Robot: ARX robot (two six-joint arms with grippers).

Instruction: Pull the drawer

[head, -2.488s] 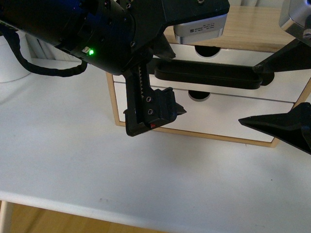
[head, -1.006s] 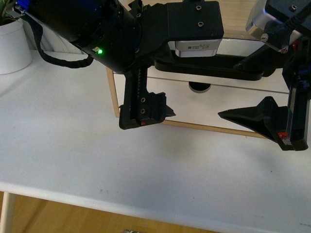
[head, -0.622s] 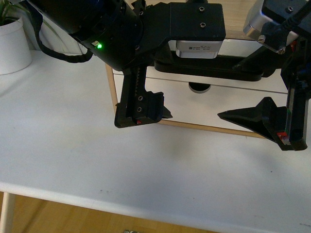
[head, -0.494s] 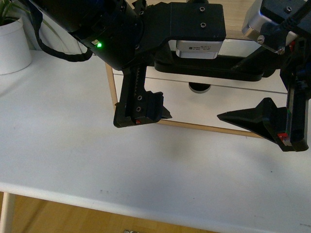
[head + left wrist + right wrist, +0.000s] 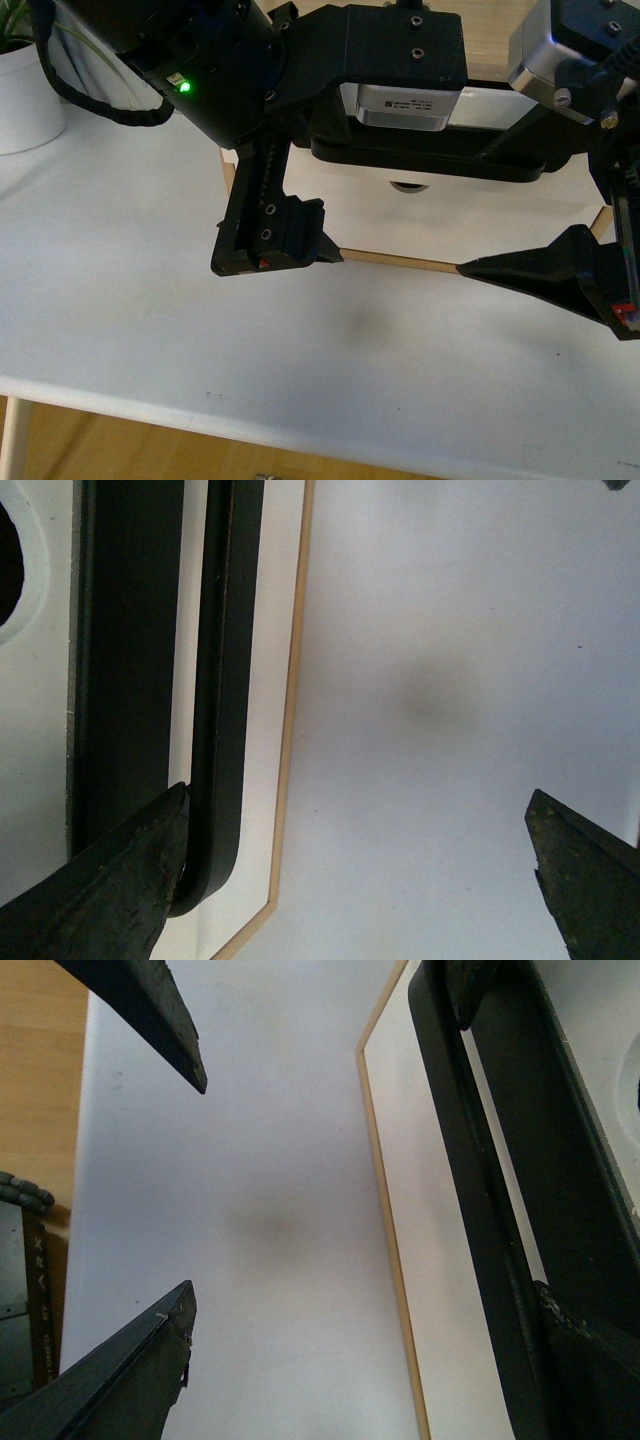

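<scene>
The drawer (image 5: 450,215) shows its white front, a semicircular notch (image 5: 405,186) and a long black bar handle (image 5: 430,160) across it. My left gripper (image 5: 320,195) is open around the handle's left end, with one finger (image 5: 270,240) hanging in front and the other hidden behind the bar. In the left wrist view the handle (image 5: 225,680) lies against one finger (image 5: 110,880) of the left gripper (image 5: 357,793). My right gripper (image 5: 490,205) is open around the handle's right end. In the right wrist view the handle (image 5: 480,1190) runs beside one finger (image 5: 590,1360) of the right gripper (image 5: 365,1290).
The cabinet stands on a white table (image 5: 150,330), whose front edge runs along the bottom of the front view. A white plant pot (image 5: 25,95) sits at the far left. A thin light-wood edge (image 5: 400,260) borders the white front from below.
Both grippers and the black handle have come toward me and sunk slightly in the view. The drawer front looks larger and the seam to the other drawer front no longer shows.
</scene>
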